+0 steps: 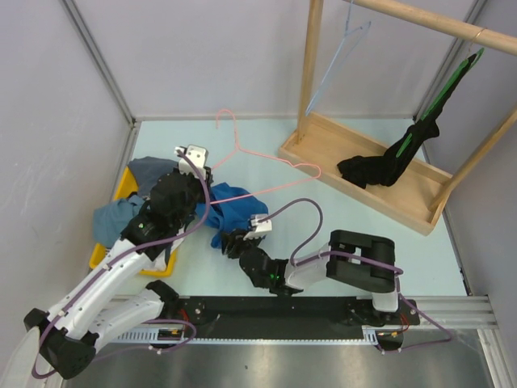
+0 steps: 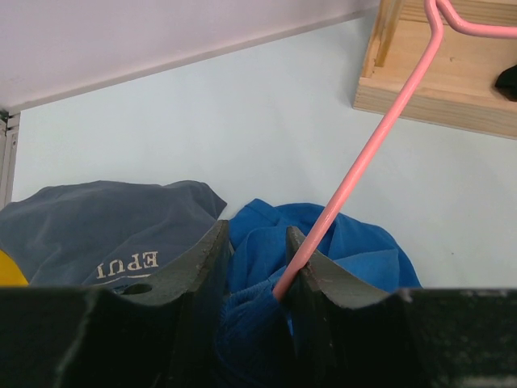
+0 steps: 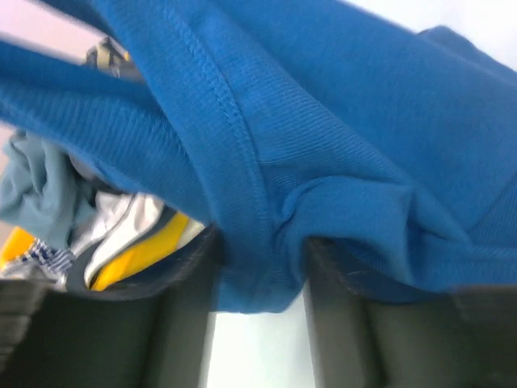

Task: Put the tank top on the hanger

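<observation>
Royal-blue tank top, a soft ribbed knit with stitched hems, lies bunched left of the wooden rack. The thin pink wire hanger slants from it toward the rack. The left gripper clamps the wire amid blue folds. The right gripper straddles a hem; whether it pinches is unclear.

What the pale table carried

The table bore a wooden rack base at the far right and a yellow bin of clothes at the left edge. The bunched tank top sat between them, and the pink hanger slanted toward the rack (whether it touched the surface couldn't be told).
</observation>
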You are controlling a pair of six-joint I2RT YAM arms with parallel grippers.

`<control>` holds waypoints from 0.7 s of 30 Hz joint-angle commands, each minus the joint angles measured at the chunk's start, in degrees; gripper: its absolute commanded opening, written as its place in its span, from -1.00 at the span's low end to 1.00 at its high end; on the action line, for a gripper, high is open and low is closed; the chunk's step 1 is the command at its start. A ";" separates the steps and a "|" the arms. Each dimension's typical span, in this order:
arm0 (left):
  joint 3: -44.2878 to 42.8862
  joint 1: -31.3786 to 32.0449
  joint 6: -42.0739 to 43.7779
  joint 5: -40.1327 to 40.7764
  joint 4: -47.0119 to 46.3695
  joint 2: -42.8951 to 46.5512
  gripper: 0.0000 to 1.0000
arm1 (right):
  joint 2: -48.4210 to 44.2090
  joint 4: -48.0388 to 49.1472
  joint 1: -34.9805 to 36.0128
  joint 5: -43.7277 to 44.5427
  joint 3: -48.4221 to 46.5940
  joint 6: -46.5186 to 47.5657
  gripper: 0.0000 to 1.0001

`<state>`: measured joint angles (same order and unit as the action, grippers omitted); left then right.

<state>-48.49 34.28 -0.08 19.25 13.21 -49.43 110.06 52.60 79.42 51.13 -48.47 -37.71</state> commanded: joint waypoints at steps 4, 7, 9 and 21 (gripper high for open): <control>0.32 0.26 -0.72 0.88 -2.40 2.49 -1.00 | -5.02 7.08 -3.12 2.13 5.38 0.55 -0.76; 0.41 0.35 -0.54 1.58 -2.40 2.93 -1.00 | -10.20 6.29 -4.01 1.69 10.13 1.23 -1.00; 0.50 0.26 -0.54 1.50 -2.40 3.02 -1.00 | -13.10 3.76 -3.92 2.65 11.81 3.25 -1.00; 2.96 1.31 -0.27 -5.97 -5.83 4.52 -1.00 | -44.13 -43.27 -11.99 -6.48 17.77 0.98 -1.00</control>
<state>-45.93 34.81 -0.01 15.92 11.55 -46.41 73.23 26.30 72.07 47.55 -34.48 -34.85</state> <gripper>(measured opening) 0.379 0.034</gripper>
